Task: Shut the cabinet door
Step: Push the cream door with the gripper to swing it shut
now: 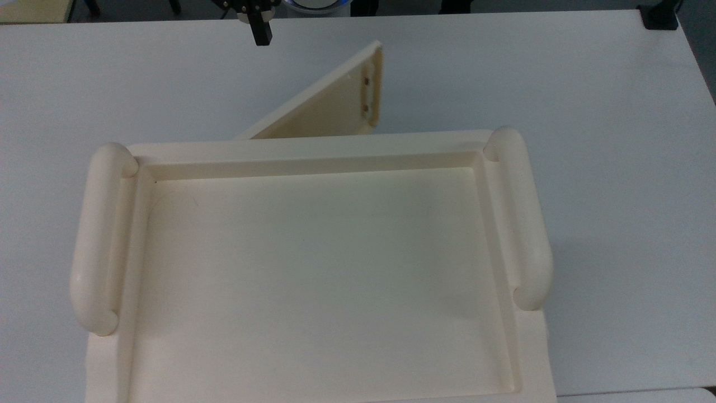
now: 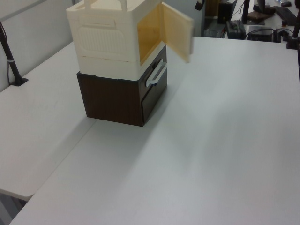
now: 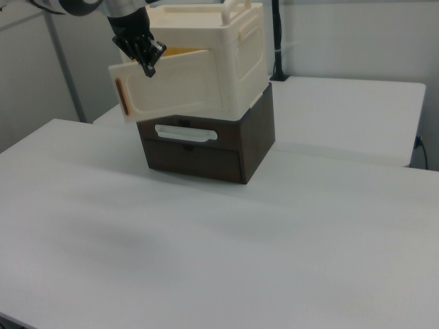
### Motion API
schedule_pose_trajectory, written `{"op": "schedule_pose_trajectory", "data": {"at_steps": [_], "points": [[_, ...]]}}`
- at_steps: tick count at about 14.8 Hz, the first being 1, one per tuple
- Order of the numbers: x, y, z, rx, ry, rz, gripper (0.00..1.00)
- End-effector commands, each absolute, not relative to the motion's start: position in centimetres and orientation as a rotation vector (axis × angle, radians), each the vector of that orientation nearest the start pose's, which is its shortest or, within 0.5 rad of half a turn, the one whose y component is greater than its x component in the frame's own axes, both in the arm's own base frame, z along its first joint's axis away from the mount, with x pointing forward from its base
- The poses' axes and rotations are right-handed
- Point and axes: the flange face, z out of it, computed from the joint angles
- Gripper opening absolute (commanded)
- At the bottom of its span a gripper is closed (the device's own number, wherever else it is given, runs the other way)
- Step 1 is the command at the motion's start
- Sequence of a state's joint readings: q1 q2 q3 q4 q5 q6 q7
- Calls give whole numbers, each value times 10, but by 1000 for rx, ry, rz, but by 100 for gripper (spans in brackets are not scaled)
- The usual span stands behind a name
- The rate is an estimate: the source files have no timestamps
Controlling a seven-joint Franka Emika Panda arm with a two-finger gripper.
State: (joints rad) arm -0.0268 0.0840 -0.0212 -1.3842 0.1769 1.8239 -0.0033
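A wide white table [image 2: 225, 140] carries the whole stack, and a second white table [image 3: 357, 116] butts up to it behind. On the table sits a dark brown drawer unit [image 2: 117, 101] with a pale bar handle [image 2: 157, 75] across its front. On top of that stands the cabinet [image 2: 108, 37], a big cream box; in the top view its roof [image 1: 319, 268] is a sunken tray, with a fat rounded grab handle [image 1: 98, 240] along the top view's left side and a matching handle [image 1: 526, 224] along the top view's right.

The cabinet door [image 1: 330, 103] stands partly open, swung out at a slant from the front edge. It is hinged toward the top view's left, and its free edge, with two small dark fittings [image 1: 366, 94], points toward the top view's upper right. In the left view the door [image 2: 178, 30] juts out over the table from the cabinet's amber-lit opening [image 2: 147, 30]. In the right view the door [image 3: 178, 86] hangs in front of the cabinet, with a brownish strip near its free edge.

The black gripper [image 3: 146, 56] is at the door's upper outer face in the right view, near the free edge; whether it touches the door I cannot tell. In the top view the gripper [image 1: 260, 28] hangs at the upper edge, apart from the door. How its claw stands I cannot tell.
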Motion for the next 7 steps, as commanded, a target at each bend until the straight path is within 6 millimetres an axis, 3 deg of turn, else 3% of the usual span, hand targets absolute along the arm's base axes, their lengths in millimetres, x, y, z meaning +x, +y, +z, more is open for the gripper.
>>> {"op": "schedule_pose_trajectory", "data": {"at_steps": [1,7], "points": [[605,-9,694,-2894,105,-573,0],[609,-5,682,-2909,91,-559,0]]}}
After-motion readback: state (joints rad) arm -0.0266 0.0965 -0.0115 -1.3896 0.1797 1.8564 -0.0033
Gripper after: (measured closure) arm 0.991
